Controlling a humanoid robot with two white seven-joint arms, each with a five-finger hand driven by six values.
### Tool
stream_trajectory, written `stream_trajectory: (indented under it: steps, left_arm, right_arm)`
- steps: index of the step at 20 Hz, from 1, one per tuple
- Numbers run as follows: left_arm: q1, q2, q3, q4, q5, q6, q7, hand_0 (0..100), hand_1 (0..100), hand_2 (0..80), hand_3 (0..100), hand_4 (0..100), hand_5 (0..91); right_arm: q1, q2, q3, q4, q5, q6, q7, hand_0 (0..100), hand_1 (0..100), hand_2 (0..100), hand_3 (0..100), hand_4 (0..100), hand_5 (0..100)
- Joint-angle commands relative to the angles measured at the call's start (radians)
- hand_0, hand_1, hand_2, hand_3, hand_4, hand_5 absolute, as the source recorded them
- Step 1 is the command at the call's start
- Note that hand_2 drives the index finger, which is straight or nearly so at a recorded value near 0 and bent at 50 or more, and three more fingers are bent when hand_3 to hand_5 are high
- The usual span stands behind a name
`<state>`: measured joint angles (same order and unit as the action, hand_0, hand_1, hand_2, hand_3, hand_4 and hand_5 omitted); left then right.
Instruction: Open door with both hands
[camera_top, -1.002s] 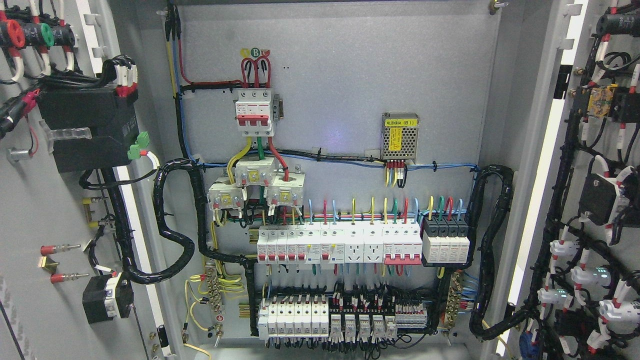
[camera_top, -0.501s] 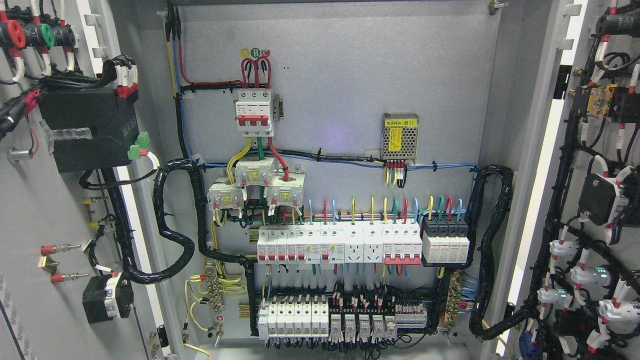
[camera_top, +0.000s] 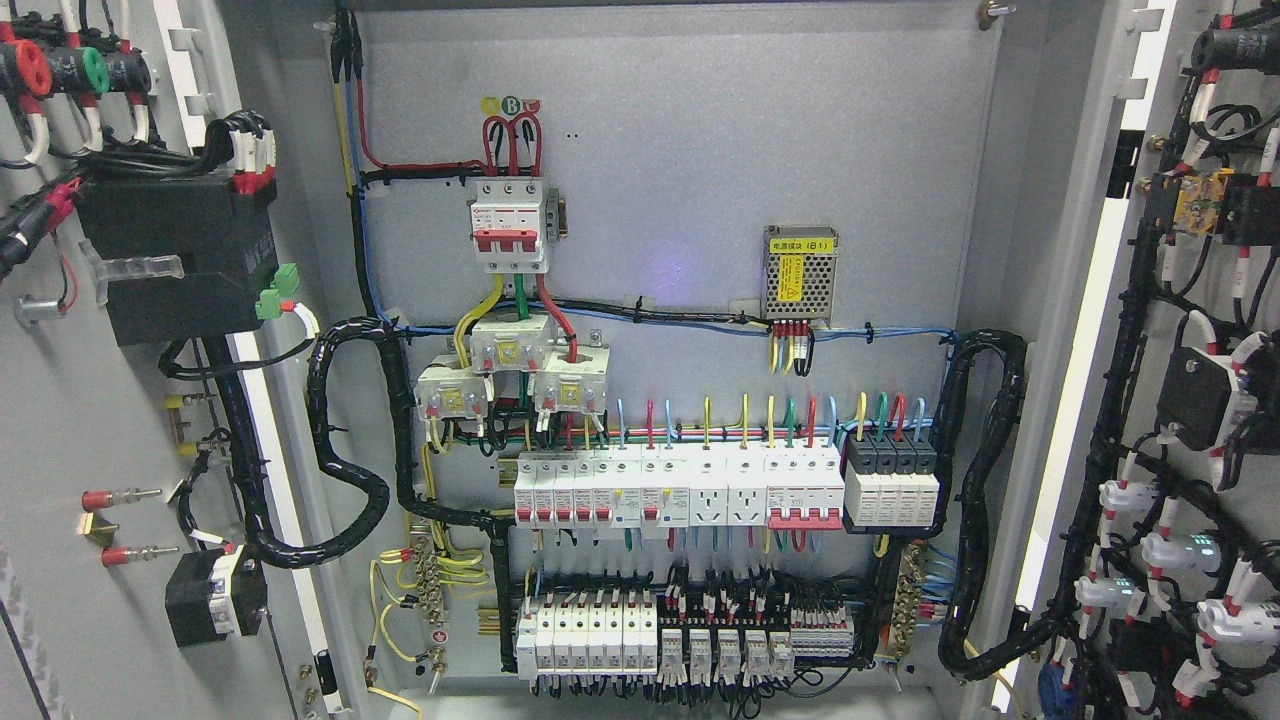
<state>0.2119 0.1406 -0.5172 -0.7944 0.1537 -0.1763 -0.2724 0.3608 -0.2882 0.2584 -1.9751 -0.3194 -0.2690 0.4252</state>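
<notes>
neither hand nor arm shows in frame, so finger state can't be told. both cabinet doors stand swung wide: left door (camera_top: 60, 420) fills the left edge, right door (camera_top: 1200, 400) the right, inner faces showing, both carrying wired components. between them the grey back panel (camera_top: 700, 150) is fully exposed, red breaker (camera_top: 510, 225) upper middle, breaker rows (camera_top: 720, 490) below. black cable looms (camera_top: 350, 440) run along both hinge sides.
</notes>
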Motion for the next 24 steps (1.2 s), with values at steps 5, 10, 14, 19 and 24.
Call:
stream_trajectory:
  steps: [5,10,14,19,24]
  left_arm:
    - [0.07,0.232,-0.13,-0.618,0.0,-0.063,0.002,0,0,0.0,0,4,0.0]
    - [0.081,0.264,-0.097,-0.741,0.0,-0.153,0.001,0,0,0.0,0,4,0.0]
    - [0.084,0.289,-0.067,-0.83,0.004,-0.164,0.001,0,0,0.0,0,4,0.0]
    - [0.084,0.29,-0.035,-0.93,0.003,-0.166,0.001,0,0,0.0,0,4,0.0]
    - [0.084,0.217,0.04,-0.976,0.004,-0.164,0.001,0,0,0.0,0,4,0.0]
  right_arm:
    - [0.075,-0.003,-0.047,-0.089,0.0,-0.056,-0.002,0,0,0,0,0,0]
    - [0.083,-0.002,-0.067,-0.105,0.0,-0.124,-0.002,0,0,0,0,0,0]
    - [0.096,-0.005,-0.074,-0.111,0.0,-0.127,-0.005,0,0,0,0,0,0]
    - [0.069,-0.02,-0.088,-0.113,0.0,-0.116,-0.037,0,0,0,0,0,0]
    - [0.038,-0.032,-0.1,-0.113,0.0,-0.118,-0.065,0,0,0,0,0,0]
